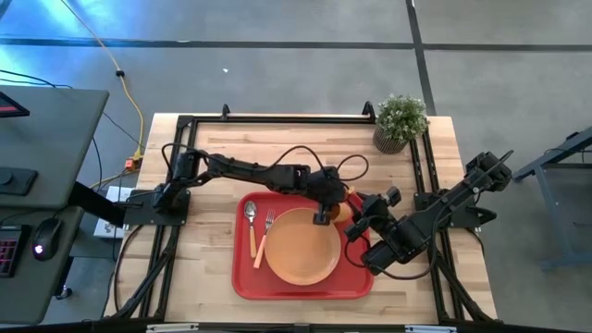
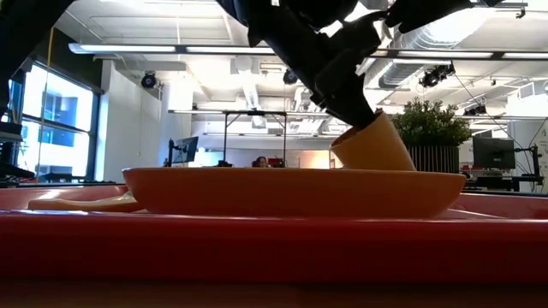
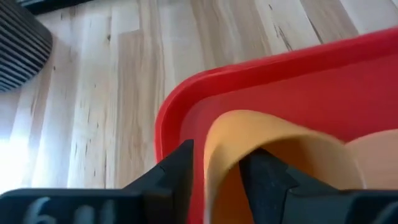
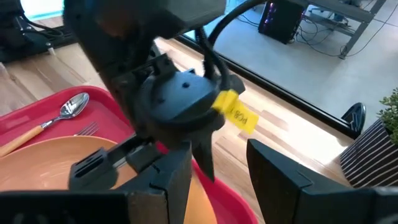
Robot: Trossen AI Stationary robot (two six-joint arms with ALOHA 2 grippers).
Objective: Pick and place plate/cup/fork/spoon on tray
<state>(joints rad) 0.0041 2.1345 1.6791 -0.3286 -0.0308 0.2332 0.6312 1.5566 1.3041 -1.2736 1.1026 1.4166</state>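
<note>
Red plastic fills the centre of your high view: the tray (image 1: pixel 242 277) sits at the middle of the table with the plate (image 1: pixel 302 246) already on it, and the spoon (image 1: pixel 250 222) and fork (image 1: pixel 266 231) lie side by side on the tray's left part, just beside the plate. You can count three of the four items as placed. The cup (image 1: pixel 341 210) is the one left; it shows at the tray's upper right, mostly covered by the left gripper (image 1: pixel 323 215), while the right gripper (image 1: pixel 359 225) waits just to its right over the tray's right edge. From above you cannot tell whether the cup is down or in the air. Your low view settles that better: right of centre the cup (image 2: pixel 382 145) shows tilted at the dark fingers above the far rim of the plate (image 2: pixel 291 192), so I judge it not yet set upright, though its base is hidden behind the plate. Your left wrist view gives the release itself, which neither wider view shows: the left gripper (image 3: pixel 216 171) is opening around the cup's wall (image 3: pixel 249 134), one finger inside and one outside, with the tray's rounded corner (image 3: pixel 171 112) and bare wood beyond. Your right wrist view looks past the right gripper (image 4: pixel 217 171), its fingers spread with nothing between them, at the left arm's wrist in the upper middle, and it confirms the spoon (image 4: pixel 71 107) and the fork's tines (image 4: pixel 89 129) on the tray at the frame's left. Finishing the cup's release looks like all that remains.
</note>
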